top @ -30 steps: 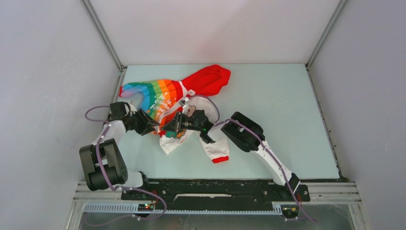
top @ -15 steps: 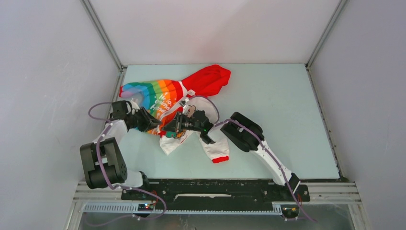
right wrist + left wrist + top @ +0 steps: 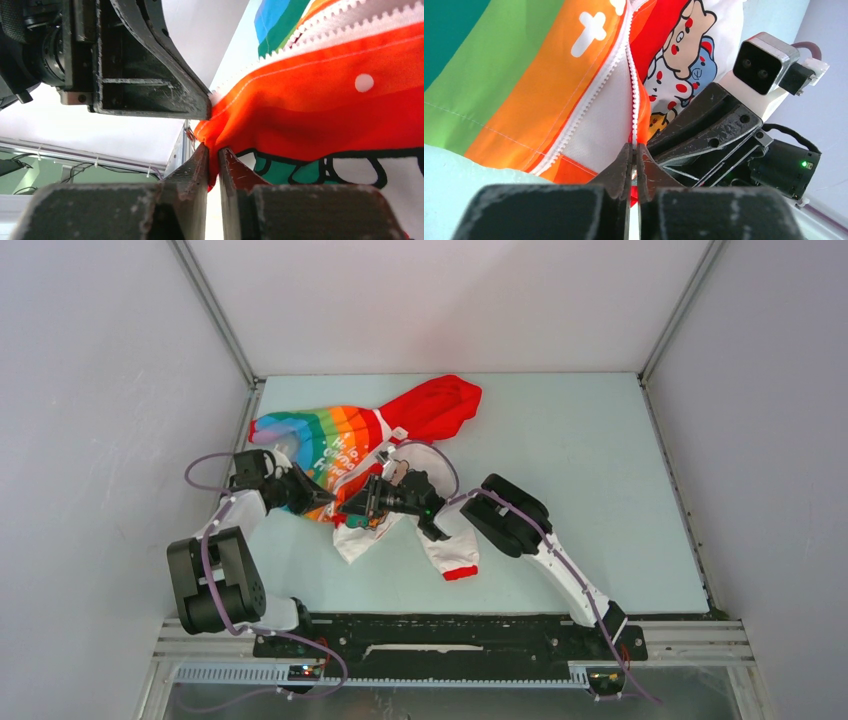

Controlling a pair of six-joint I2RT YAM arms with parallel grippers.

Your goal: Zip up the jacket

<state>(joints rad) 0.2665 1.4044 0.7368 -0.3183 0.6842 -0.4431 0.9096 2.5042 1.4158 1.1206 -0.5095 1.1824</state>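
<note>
The jacket (image 3: 372, 435) lay crumpled, open, at the worktop's (image 3: 580, 470) far left. The left claw (image 3: 632, 149) and right claw (image 3: 213, 149) each pinched fabric at the zipper's (image 3: 633, 95) foot; mating those ends would need them level and taut.

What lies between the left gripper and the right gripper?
Only an orange fold of the jacket; left gripper and right gripper both pinch it, as the wrist views show.

1. tabletop (image 3: 580, 460): pale blue-green, matte.
2. walls (image 3: 440, 300): plain white panels at far, left and right sides.
3. corner struts (image 3: 215, 315): grey metal, at far left and far right.
4. mounting bar (image 3: 450, 645): black, along near edge.
5. cable duct (image 3: 240, 675): slotted, pale, near left.
</note>
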